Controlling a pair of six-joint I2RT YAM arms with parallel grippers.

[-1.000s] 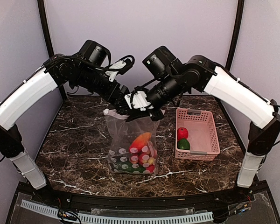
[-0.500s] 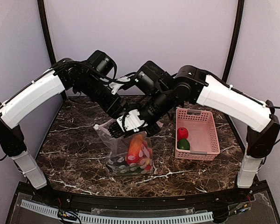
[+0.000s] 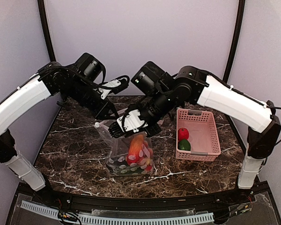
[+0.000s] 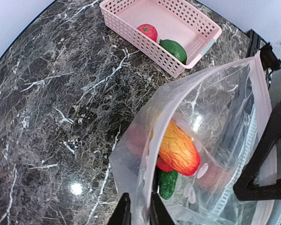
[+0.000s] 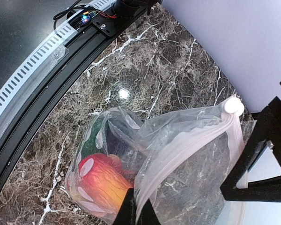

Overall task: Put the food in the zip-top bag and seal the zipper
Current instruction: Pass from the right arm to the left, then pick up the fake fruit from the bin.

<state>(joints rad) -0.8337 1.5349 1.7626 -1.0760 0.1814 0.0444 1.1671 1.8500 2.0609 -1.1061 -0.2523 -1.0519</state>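
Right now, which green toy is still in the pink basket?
The round green pepper, lying beside the red strawberry in the pink basket. The long green cucumber is already inside the zip-top bag.

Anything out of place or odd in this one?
Yes: a red piece and a green piece lie in the pink basket, not bagged, though the left pincer and right pincer both grip the zip-top bag by its open top edge.

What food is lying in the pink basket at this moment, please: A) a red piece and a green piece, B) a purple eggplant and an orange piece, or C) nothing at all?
A: the pink basket holds a red piece and a green piece side by side.
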